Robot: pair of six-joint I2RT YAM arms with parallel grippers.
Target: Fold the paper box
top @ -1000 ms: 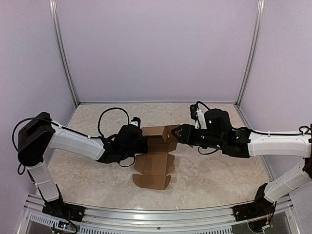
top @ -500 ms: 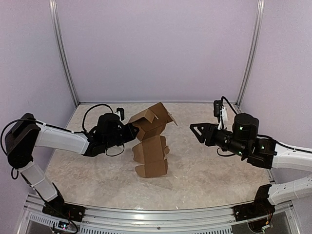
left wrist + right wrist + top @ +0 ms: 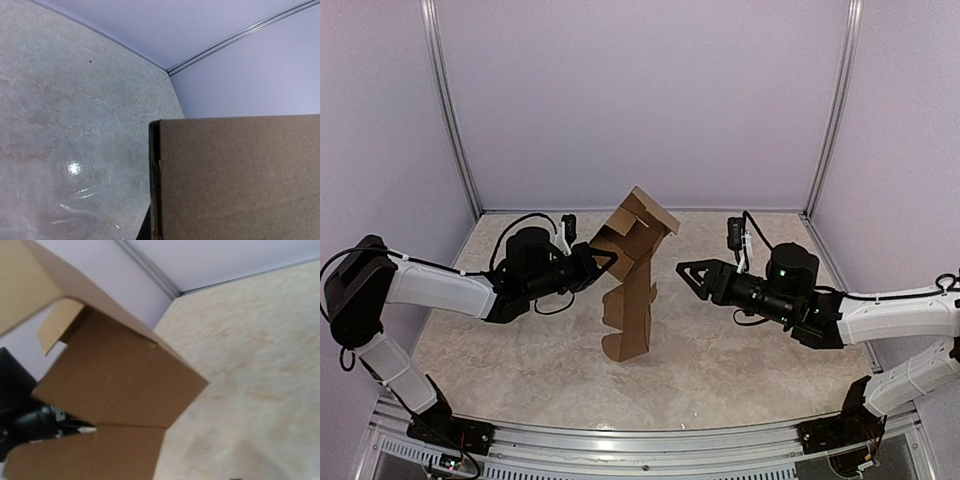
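Note:
The paper box (image 3: 632, 262) is a brown cardboard die-cut sheet, partly folded at its top and hanging upright, its lower flap touching the table near the middle. My left gripper (image 3: 603, 257) is shut on the box's upper left part and holds it up. The cardboard fills the lower right of the left wrist view (image 3: 240, 180), hiding the fingers. My right gripper (image 3: 686, 274) is open and empty, just right of the box and apart from it. The right wrist view shows the folded panels (image 3: 115, 385) close ahead at the left, with the left gripper (image 3: 35, 422) behind them.
The marbled table (image 3: 750, 350) is walled by pale purple panels with metal posts at the back left (image 3: 451, 110) and back right (image 3: 832, 110). An aluminium rail (image 3: 640, 440) runs along the near edge between the arm bases.
My left gripper has lifted the box from lying flat to hanging upright. My right gripper let go and drew back to the right, then came back toward the box.

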